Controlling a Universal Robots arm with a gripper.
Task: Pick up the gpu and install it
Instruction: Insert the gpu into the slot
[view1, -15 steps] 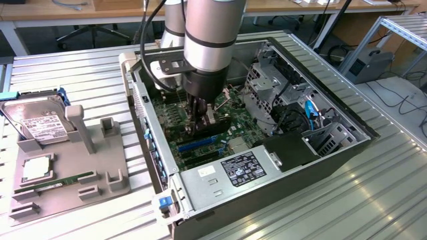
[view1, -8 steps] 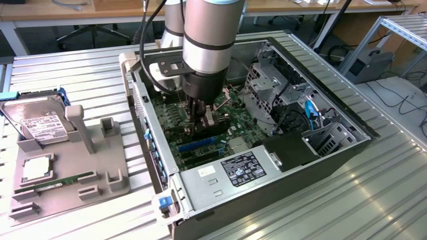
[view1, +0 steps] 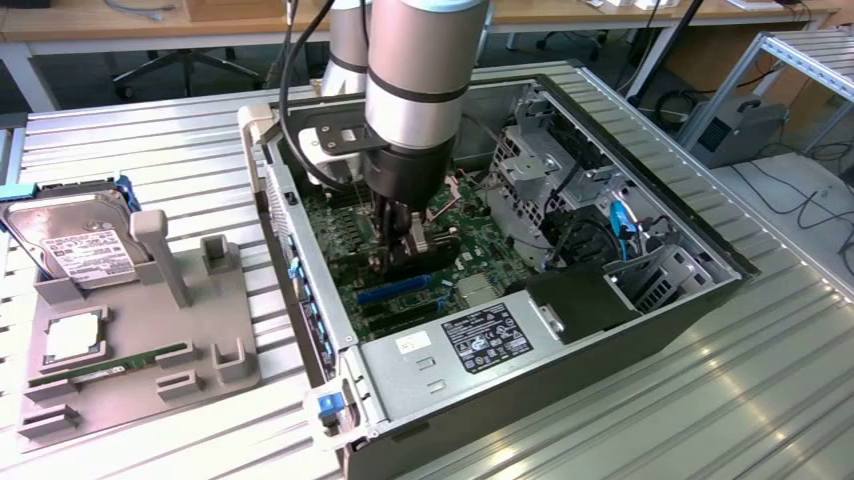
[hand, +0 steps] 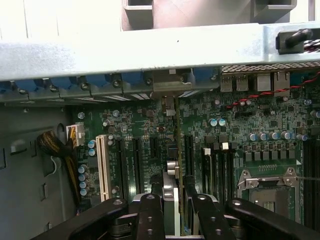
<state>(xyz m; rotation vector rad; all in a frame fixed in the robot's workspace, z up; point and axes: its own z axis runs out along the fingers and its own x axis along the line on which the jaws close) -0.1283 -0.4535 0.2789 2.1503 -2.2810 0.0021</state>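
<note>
Wrist view shows the pincer (hand: 175, 210) clamped on the gpu (hand: 176, 150), held edge-on above the motherboard (hand: 260, 115) slots inside the computer case (view1: 667, 215). Any tilt could miss the slot, jamming its bracket against the case wall.

Gpu (hand: 176, 165): thin dark-green card, on edge, upright over mobo slots inside PC case.

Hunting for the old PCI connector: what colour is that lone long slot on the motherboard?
White; the PCI slot shows best in the wrist view.
</note>
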